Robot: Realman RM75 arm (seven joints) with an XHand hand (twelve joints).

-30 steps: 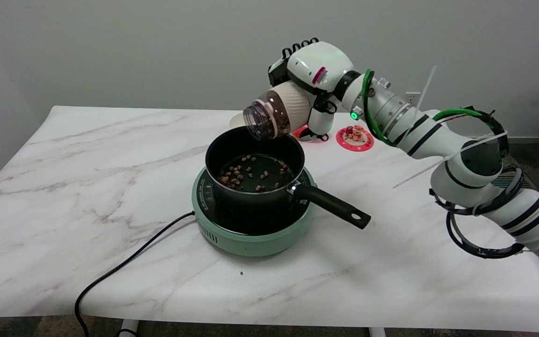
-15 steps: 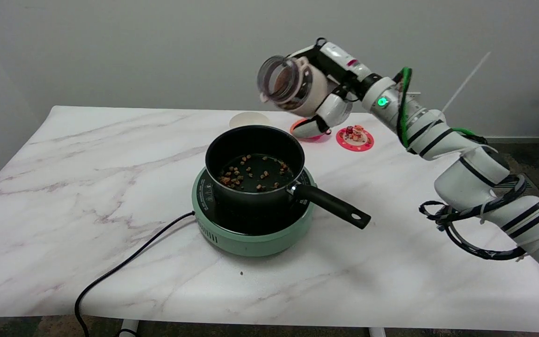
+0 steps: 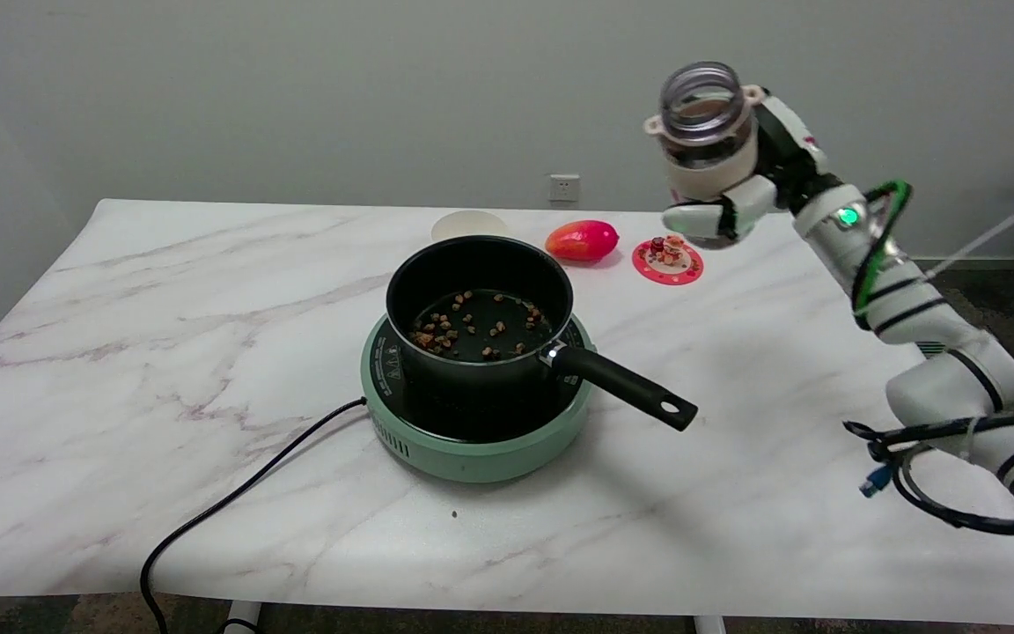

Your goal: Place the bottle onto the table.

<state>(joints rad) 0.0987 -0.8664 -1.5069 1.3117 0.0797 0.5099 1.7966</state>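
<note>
A black power cord (image 3: 234,506) runs from the near left edge of the white marble-patterned table (image 3: 120,370) up to the left side of the round mint-green electric hotplate (image 3: 472,440), which sits near the middle of the tabletop. On the hotplate stands a black saucepan (image 3: 479,308) with small brown pieces (image 3: 472,330) scattered over its bottom; its straight black handle (image 3: 626,387) sticks out to the right and toward the near side, past the hotplate's rim. Behind the saucepan, toward the far edge of the table, lies a flat pale round lid (image 3: 469,225). Just right of that, still behind the saucepan, lies a red and orange oval fruit (image 3: 582,240), and right of the fruit is a small red round coaster with little figures on it (image 3: 667,260). On the wall above the fruit is a white wall socket (image 3: 564,187).

Farther right, higher and nearer than the coaster, the right hand (image 3: 736,189) holds the clear plastic bottle with a cream band and brown contents (image 3: 702,123) in the air, off the table. The bottle stands nearly upright with its open mouth facing up, well to the right of the saucepan. The hand's fingers (image 3: 709,216) wrap around the bottle's lower part, one white finger lying across its near side. The white arm with black bands (image 3: 938,343) slopes down from the hand to the lower right.
</note>
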